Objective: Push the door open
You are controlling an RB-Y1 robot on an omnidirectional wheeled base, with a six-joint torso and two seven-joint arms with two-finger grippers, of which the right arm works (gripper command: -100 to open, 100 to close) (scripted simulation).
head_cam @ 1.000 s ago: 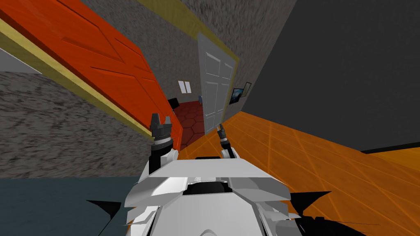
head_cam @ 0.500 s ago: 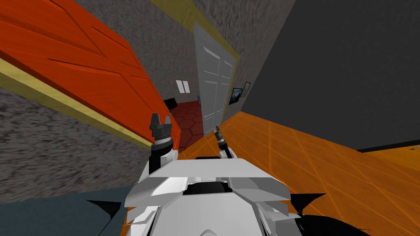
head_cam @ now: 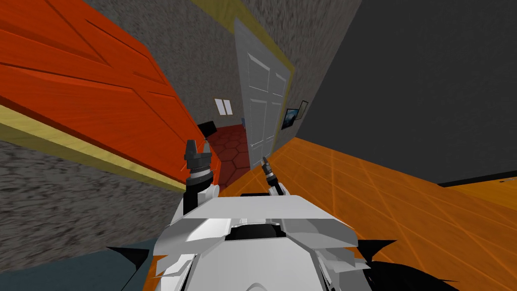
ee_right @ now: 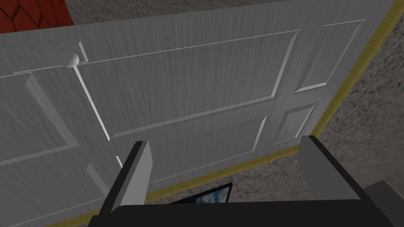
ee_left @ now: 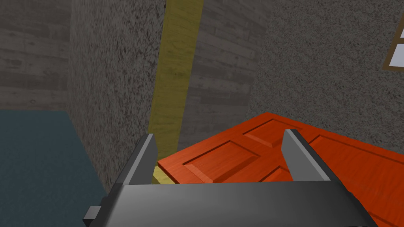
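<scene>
Our left gripper is up at the near left, close against the free edge of the orange door; we cannot tell whether they touch. In the left wrist view its jaws stand open and empty, and the panelled door's corner shows between them, swung away from the yellow frame. Our right gripper, jaws also open and empty, points at the grey door farther ahead. That door's round knob is well apart from the fingers.
</scene>
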